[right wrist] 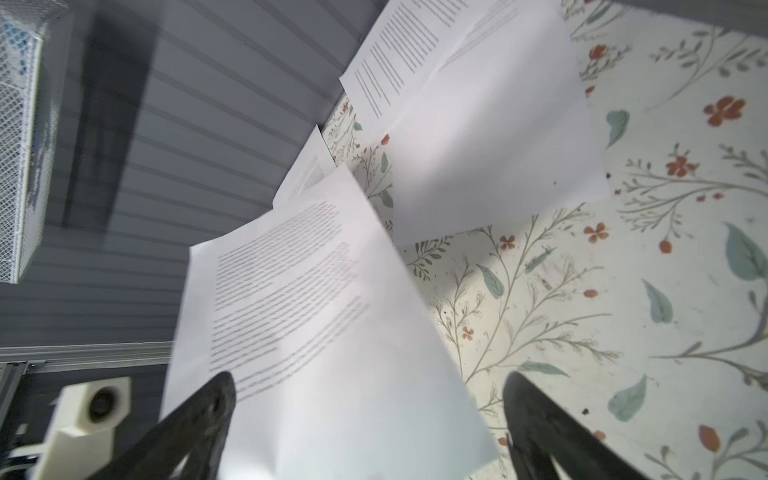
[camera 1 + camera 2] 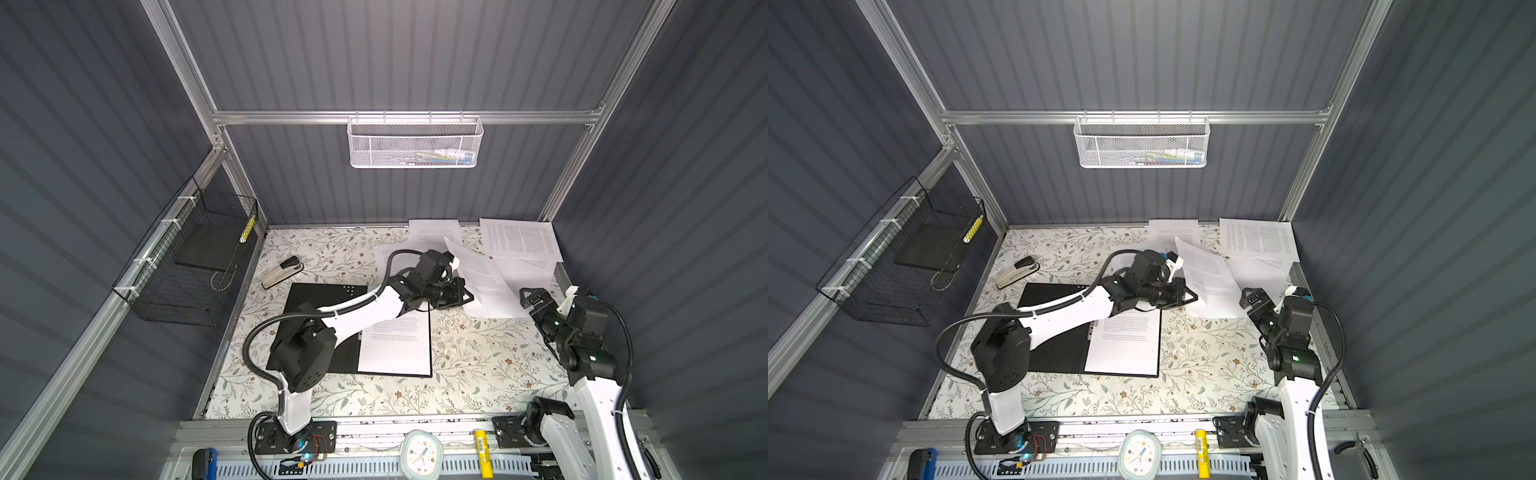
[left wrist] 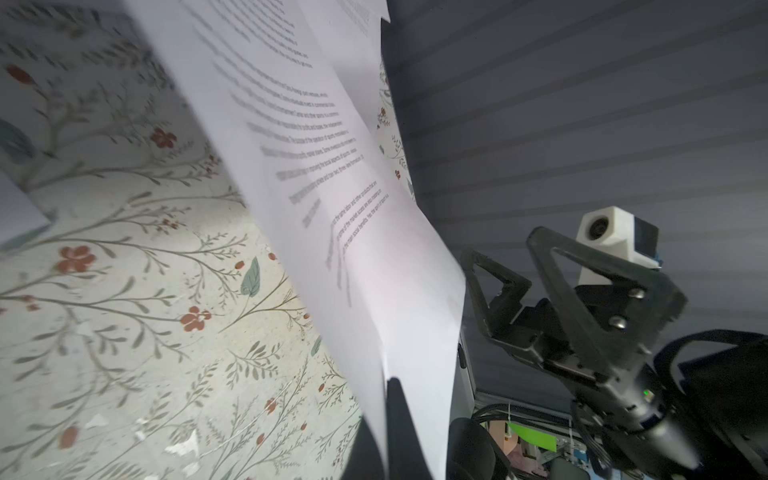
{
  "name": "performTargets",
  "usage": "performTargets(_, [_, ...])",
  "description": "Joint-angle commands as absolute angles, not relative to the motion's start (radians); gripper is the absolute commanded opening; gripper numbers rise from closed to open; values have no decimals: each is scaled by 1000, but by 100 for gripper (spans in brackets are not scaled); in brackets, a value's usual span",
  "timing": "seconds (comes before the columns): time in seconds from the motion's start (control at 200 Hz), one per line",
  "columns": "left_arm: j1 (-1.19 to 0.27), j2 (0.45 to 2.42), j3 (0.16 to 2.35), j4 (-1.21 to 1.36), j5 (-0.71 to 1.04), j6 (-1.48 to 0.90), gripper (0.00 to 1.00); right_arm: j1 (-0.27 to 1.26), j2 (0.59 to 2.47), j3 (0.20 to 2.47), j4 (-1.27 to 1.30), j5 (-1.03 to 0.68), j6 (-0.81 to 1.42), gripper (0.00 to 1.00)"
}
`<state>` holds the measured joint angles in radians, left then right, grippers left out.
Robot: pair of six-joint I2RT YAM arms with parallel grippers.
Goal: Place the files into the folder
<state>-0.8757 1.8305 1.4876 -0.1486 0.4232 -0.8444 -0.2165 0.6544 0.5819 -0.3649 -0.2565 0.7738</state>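
Plainly, the left gripper has its fingers closed tight on a white paper sheet printed with black text, pinching it at its lower-left edge, right of centre in both top views. The sheet is lifted off the floral-patterned bench and tilted, with its far end rising toward the back wall. In the left wrist view it runs away from the fingers as a long, slightly bowed surface.

The right gripper sits just beside the sheet's right edge, its fingers spread wide and holding nothing. In the right wrist view the sheet lies across the gap between them (whether it touches either finger I cannot tell).

The black open folder lies flat at centre-left of the bench, partly under the left arm. One printed page rests on its right half, just below the left gripper in the frame.

Other loose printed sheets lie overlapping at the upper right of the bench, against the back wall and beyond the held sheet.
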Motion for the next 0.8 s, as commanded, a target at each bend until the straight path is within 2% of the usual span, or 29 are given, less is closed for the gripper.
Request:
performTargets(0.0, [-823, 1749, 1424, -411, 454, -666, 0, -212, 664, 585, -400, -247, 703, 99])
performTargets(0.185, [-724, 1614, 1255, -563, 451, -572, 0, -159, 745, 548, -329, -308, 695, 99])
performTargets(0.355, [-662, 1554, 1114, -606, 463, -543, 0, 13, 883, 562, -245, -274, 698, 99])
performTargets(0.46, [-631, 1551, 1081, -649, 434, -506, 0, 124, 1004, 590, -184, -278, 703, 99])
performTargets(0.795, [-621, 1551, 1004, -688, 299, -465, 0, 307, 1357, 696, -103, -325, 666, 99])
